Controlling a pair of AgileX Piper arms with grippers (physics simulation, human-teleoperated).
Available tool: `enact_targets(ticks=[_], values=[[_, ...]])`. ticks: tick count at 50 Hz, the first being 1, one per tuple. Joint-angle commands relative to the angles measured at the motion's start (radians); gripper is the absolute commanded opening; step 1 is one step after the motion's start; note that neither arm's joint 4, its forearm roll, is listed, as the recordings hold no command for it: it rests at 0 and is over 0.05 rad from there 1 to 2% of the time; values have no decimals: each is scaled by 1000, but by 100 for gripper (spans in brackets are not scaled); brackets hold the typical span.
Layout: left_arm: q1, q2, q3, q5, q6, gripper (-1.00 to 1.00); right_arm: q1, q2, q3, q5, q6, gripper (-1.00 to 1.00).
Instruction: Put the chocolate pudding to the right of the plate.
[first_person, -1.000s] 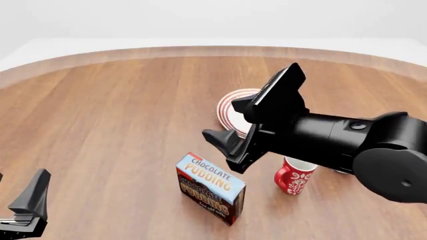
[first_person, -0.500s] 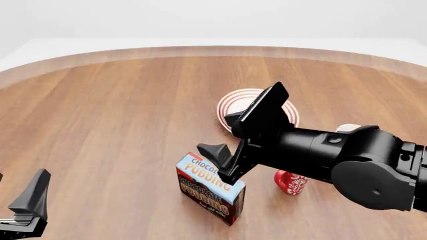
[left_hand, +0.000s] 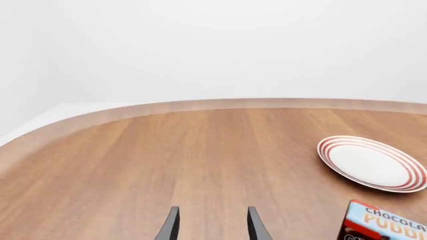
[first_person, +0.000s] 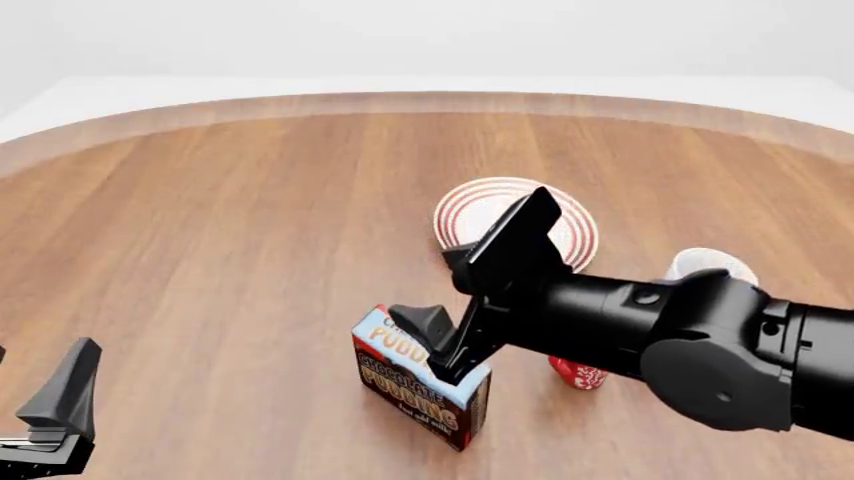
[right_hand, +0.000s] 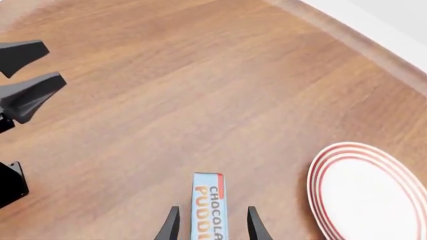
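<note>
we see the chocolate pudding (first_person: 420, 388) standing on the table (first_person: 240, 230), on the near side of the plate (first_person: 577, 232) and a little to its left, well apart from it. in the right wrist view the carton's narrow top lies between the two fingers of the right gripper (right_hand: 210, 225), and its long axis runs along the fingers, so the fingers stand on its two broad sides. the fingers are apart and we see a small gap on each side of the carton, so we judge it is not clamped yet.

the right arm reaches in from the right, low over the table, with its gripper pointing down at the carton and hiding part of a red mug (first_person: 577, 375). the left gripper (first_person: 54, 415) rests near the front left corner, far from the carton, its fingers also apart. we think the right arm should lower a little more and then press the fingers together.
</note>
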Motion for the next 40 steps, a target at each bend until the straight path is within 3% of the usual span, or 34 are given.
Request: enact_targets(ticks=[1, 16, 40], values=[[0, 0, 0, 0, 0, 100, -5, 3, 18, -16, 8, 100], [0, 0, 0, 0, 0, 100, -34, 50, 40, -59, 22, 100], [0, 0, 0, 0, 0, 100, 6, 129, 92, -137, 75, 100]])
